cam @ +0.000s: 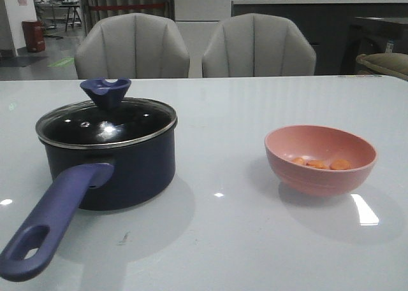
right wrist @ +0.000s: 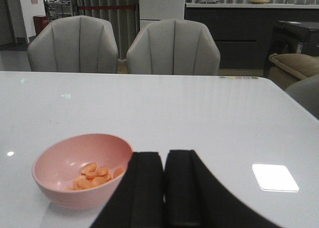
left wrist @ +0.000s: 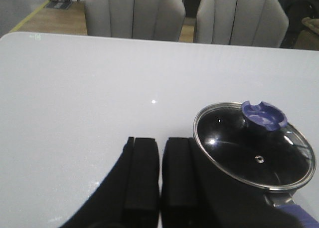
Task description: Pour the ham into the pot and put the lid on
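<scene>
Both arms' fingers are slightly open, holding nothing. The left fingers (left wrist: 142,175) hang just beside the pot (cam: 111,160), whose lid (left wrist: 254,145) is on. The right fingers (right wrist: 147,188) hang near the pink bowl (right wrist: 60,160) holding the ham (right wrist: 94,175) on the surface (cam: 255,240).

one pot (cam: 121,167), one lid (cam: 105,125), one bowl (cam: 320,158)

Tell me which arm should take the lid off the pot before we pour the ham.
Left, probably. The lid sits on the pot on the robot's left side, right beside the left gripper in its wrist view. The right gripper hangs by the pink bowl holding the ham.
</scene>
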{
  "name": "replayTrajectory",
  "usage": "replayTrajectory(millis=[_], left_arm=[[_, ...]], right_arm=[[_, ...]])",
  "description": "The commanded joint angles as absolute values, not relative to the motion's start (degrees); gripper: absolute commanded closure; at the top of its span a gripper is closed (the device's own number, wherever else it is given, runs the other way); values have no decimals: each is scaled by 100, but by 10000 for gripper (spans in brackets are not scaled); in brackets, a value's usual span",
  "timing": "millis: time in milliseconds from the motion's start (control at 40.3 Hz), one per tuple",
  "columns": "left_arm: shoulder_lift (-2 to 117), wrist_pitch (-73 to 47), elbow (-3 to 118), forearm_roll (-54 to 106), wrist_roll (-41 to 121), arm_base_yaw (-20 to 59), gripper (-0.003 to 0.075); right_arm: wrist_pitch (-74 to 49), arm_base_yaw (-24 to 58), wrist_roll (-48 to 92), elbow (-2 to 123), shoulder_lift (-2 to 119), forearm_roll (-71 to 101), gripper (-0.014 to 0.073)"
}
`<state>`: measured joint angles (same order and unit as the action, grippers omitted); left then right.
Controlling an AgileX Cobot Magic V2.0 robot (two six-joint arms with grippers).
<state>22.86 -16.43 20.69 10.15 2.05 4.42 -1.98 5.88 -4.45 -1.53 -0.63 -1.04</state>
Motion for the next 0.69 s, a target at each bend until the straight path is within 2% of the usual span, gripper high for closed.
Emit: replayTrajectory(millis=[0, 273, 372, 496, 670], left_arm=[[2589, -1223, 2241, 1099, 198, 482, 607], [2852, -1187, 2241, 1088, 198, 482, 605], [2862, -1187, 2290, 1088, 198, 482, 575], [2862, -1165, 2302, 1088, 198, 482, 459], [2862, -1165, 2302, 1088, 198, 482, 199]], right_arm=[[280, 549, -394, -124, -173, -142, 456], [280, 549, -394, -124, -173, -142, 456], [280, 549, -394, -124, -173, -142, 456], [280, 549, -394, -124, -173, -142, 456], [280, 549, -394, -124, -173, -142, 456]])
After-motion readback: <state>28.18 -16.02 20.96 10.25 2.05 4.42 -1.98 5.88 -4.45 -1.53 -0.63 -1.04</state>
